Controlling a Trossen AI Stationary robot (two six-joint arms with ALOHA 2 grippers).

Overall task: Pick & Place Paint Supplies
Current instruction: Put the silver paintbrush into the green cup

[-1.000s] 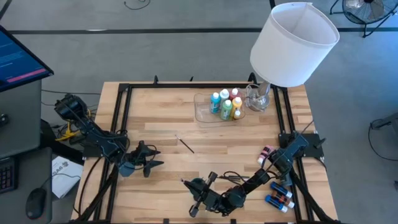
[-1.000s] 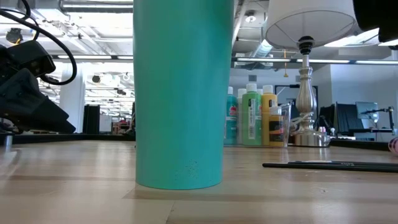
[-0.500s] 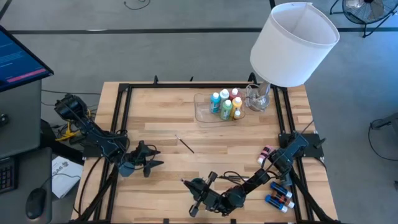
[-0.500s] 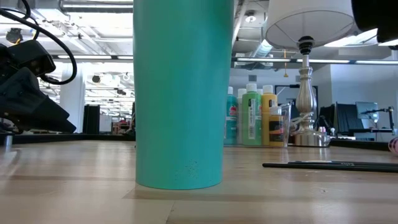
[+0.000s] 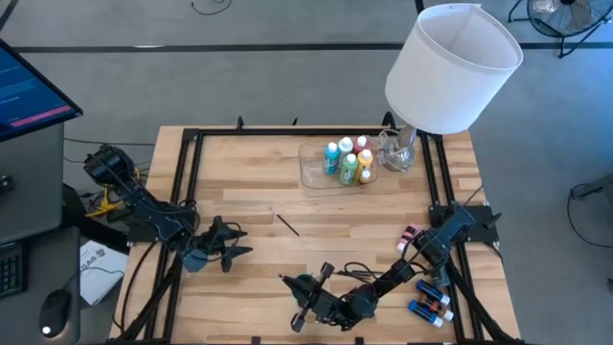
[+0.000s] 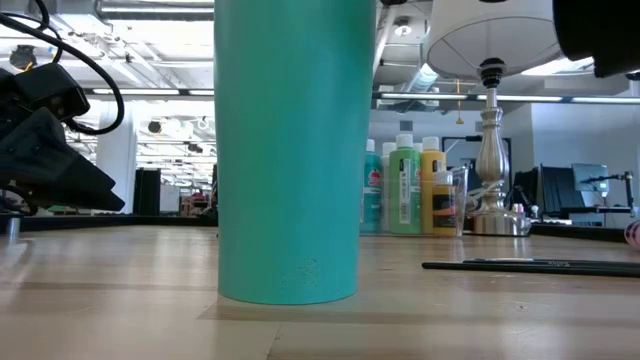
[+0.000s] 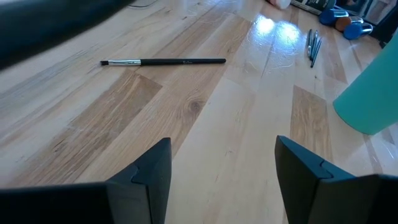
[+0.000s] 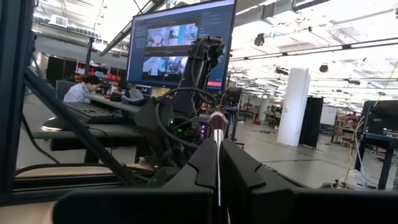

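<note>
gripping a thin brush [image 8: 217, 146] in pinched-shut fingers, the right gripper [image 5: 305, 309] sits near the table's front edge by the teal cup [image 6: 290, 150]. probably the drop into it comes next. left gripper [image 5: 230, 244] waits half open near another brush [image 7: 163, 61].

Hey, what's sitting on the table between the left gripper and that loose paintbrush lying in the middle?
Nothing: in the left wrist view only bare wood lies between the open left gripper and the brush. The high view agrees.
</note>
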